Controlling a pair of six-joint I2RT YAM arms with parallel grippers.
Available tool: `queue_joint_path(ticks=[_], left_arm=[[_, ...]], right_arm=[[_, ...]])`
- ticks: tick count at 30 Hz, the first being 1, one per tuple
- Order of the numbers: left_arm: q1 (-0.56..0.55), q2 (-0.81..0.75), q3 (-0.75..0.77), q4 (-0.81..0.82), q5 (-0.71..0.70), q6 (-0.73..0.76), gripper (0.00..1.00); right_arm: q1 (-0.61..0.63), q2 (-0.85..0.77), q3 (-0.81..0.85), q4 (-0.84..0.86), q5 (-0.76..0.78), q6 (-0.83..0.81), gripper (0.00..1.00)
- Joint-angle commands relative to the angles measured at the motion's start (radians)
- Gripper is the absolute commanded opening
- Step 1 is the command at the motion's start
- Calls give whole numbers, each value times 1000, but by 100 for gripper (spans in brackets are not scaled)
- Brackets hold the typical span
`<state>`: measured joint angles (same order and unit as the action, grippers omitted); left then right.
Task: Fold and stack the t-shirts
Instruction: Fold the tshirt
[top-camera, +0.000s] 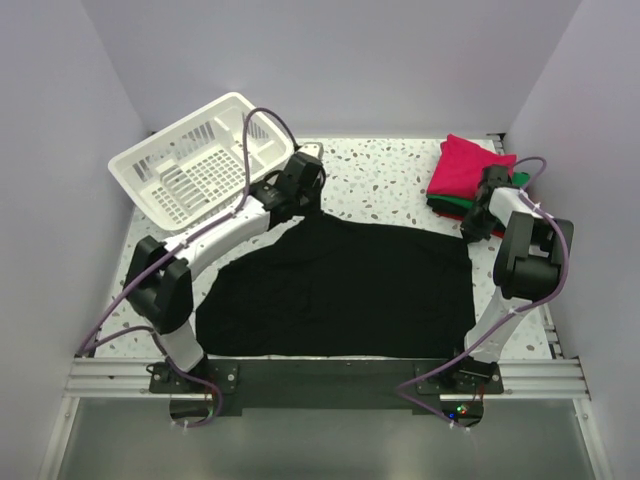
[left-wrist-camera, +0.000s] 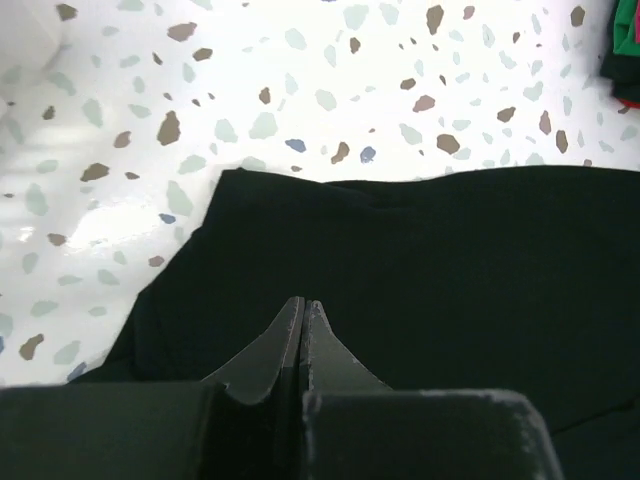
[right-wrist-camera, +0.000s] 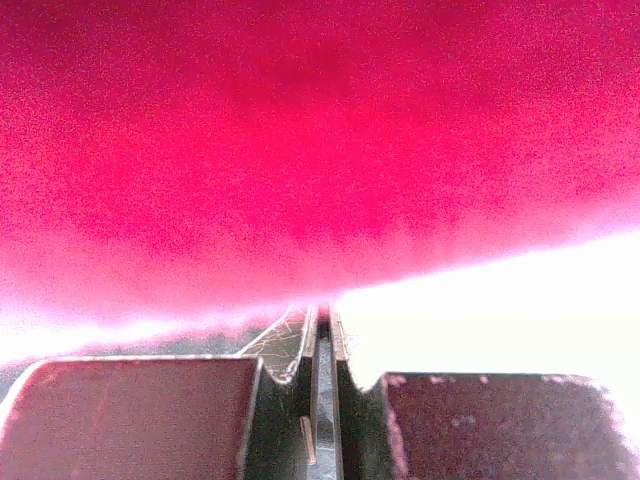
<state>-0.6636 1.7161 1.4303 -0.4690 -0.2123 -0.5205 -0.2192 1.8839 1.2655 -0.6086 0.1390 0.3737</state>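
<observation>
- Both sets of jaws look closed from my seat. The left gripper (left-wrist-camera: 303, 304) has its fingers pressed flat together, and the right gripper (right-wrist-camera: 318, 314) shows only a hairline slit between its fingers.
- On the left wrist view I see the tips over the black t-shirt (top-camera: 340, 290), near its far left corner. I cannot tell whether any cloth is pinched between them.
- From above, that shirt lies spread flat across the middle of the speckled table (top-camera: 390, 175), with its near edge running along the arm bases.
- My right wrist view is filled with blurred magenta cloth just ahead of the tips, and I cannot tell whether they touch it.
- The magenta t-shirt (top-camera: 468, 165) tops a folded stack at the far right corner, with a green layer (top-camera: 450, 203) showing beneath it. The right gripper sits just beside the stack's near edge.
- A white basket (top-camera: 190, 165) stands at the far left corner, apart from the black t-shirt.
</observation>
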Motion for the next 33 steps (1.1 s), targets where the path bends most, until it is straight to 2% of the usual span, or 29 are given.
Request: queue_joint_path(ticks=[1,3,6,10,12,18,29,33], left_arm=[[-36,88,43,75,47,-21,0],[-74,187,111,52,57,-6,0],[-94,308,240,18,76,-6,8],[-102,408,347,-2,85,-13,28],[-103,459,395,-25,85,-13,34],[-113,533,433,-31,79,-10,40],[-123,608,483,-52,68,-10,44],[-129,626,483,-53,77,-15,49]], right_arm=[[0,-46,35,-19,4,17,0],[0,-45,32,-19,-10,21,0],[0,-43,32,-22,-18,22,0],[-2,-46,28,-23,-30,22,0],[-2,-49,21,-16,-36,27,0],[0,-37,17,-13,-55,31,0],[0,-23,15,-6,-64,36,0],[0,-20,17,-6,-70,37,0]])
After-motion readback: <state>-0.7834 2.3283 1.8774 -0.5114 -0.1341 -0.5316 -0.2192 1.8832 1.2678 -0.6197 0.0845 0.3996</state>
